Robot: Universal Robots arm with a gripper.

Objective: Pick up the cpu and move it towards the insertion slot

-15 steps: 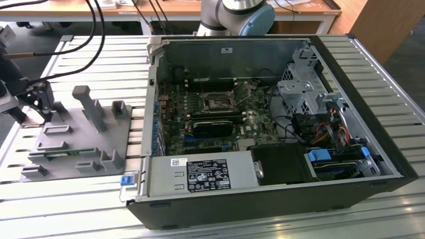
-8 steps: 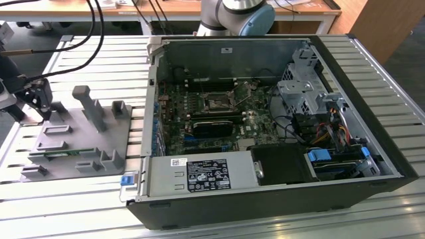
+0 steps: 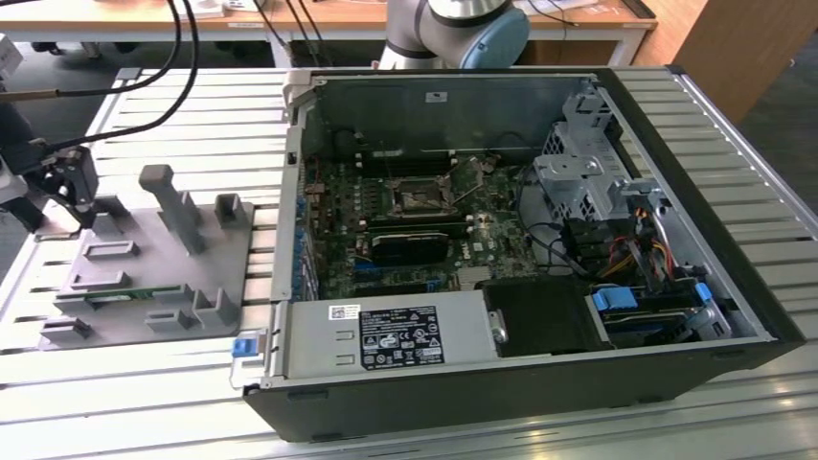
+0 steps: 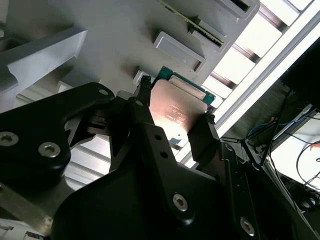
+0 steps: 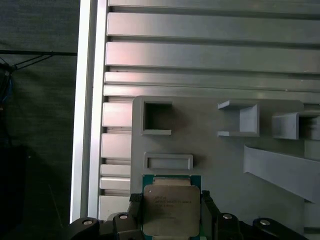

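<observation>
Over the grey tray (image 3: pixel 128 287) at the exterior view's left, note that the end effector (image 3: pixel 64 187) is closed on the cpu (image 5: pixel 171 207), with one finger on each opposite edge, as both wrist views show. Treat the grasp as made; the chip has cleared the tray. Transport is not yet done: the insertion slot (image 3: pixel 419 196) lies inside the open computer case (image 3: pixel 537 393), well apart. The tray's square pocket (image 5: pixel 157 117) near the cpu holds nothing.

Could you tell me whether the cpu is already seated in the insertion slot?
No, in the first wrist view the cpu sits between the fingers of the gripper, over the grey tray.
</observation>
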